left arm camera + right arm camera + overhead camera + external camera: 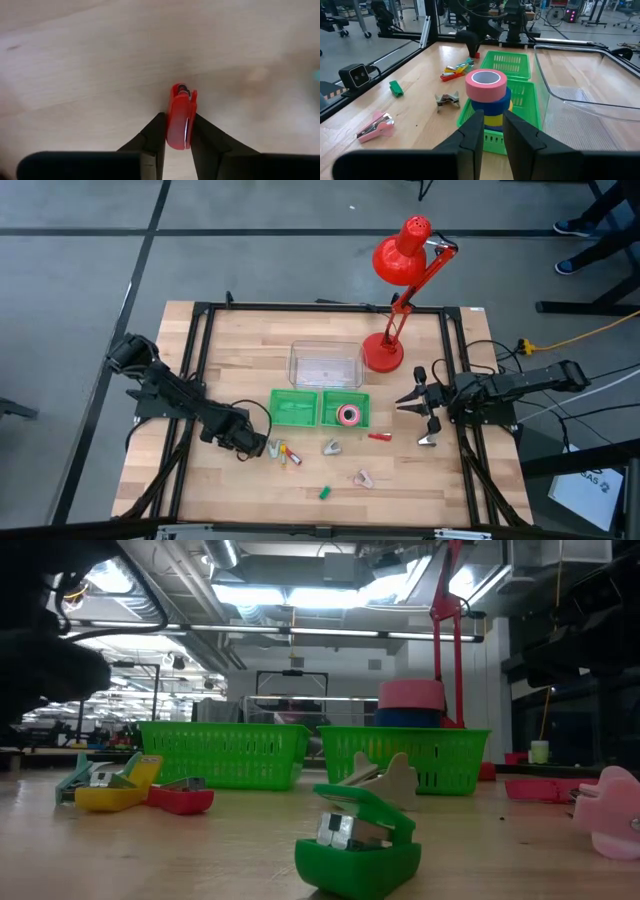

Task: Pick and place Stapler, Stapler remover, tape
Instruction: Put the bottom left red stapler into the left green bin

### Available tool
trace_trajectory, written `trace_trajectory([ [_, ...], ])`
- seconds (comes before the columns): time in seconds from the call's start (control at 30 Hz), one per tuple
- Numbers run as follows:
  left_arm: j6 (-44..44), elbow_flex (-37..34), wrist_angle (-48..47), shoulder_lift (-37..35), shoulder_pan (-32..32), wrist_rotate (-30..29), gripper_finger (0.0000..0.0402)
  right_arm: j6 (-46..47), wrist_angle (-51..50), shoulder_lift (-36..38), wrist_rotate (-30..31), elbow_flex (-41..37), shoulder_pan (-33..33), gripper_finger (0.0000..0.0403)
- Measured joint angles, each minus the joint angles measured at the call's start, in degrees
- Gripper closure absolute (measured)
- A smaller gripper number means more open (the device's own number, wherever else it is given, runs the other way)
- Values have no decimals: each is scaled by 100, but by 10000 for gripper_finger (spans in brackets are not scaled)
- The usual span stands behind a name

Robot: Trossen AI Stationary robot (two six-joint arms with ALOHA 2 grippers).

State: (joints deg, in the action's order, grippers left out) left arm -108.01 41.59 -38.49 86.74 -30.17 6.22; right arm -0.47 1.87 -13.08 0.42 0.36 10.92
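My left gripper [178, 120] hovers over the table's left half [252, 443], just left of a cluster of small teal, yellow and red staplers [282, 451], and is shut on a small red stapler [180, 117]. My right gripper [420, 420] waits open at the right edge, near the lamp base. A stack of pink, blue and yellow tape rolls [487, 95] stands in the right green basket [358, 402]. On the wood lie a green stapler [324, 492], a pink staple remover [363, 477] and a grey staple remover [331, 447]. My left gripper pinches the small red stapler by its two long sides [172, 125], one finger [155, 132] on each side. The fingers lie along it and its metal-tipped end [183, 90] juts beyond them. They point down from above, and in the left wrist view the stapler [477, 54] hangs clear of the table.
A second green basket [294, 408] sits left of the tape basket, and a clear plastic tub [325, 365] stands behind both. A red desk lamp [400, 260] rises from its base [383, 353] at the far right. A flat red item [378, 436] lies near my right gripper. A black frame [200, 340] edges the table.
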Motion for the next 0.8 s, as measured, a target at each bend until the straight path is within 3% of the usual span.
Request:
trace_trajectory([
  [0.23, 1543, 362, 12, -237, 333, 187, 342, 19, -4, -2, -2, 0, 2, 331],
  [0.53, 3502, 794, -282, -1284, 857, 270, 342, 2, -12, -1, -2, 0, 1, 331],
  [0.8, 4717, 1052, -250, -2147, 1368, 188, 342, 2, -11, -2, -2, 0, 1, 331],
])
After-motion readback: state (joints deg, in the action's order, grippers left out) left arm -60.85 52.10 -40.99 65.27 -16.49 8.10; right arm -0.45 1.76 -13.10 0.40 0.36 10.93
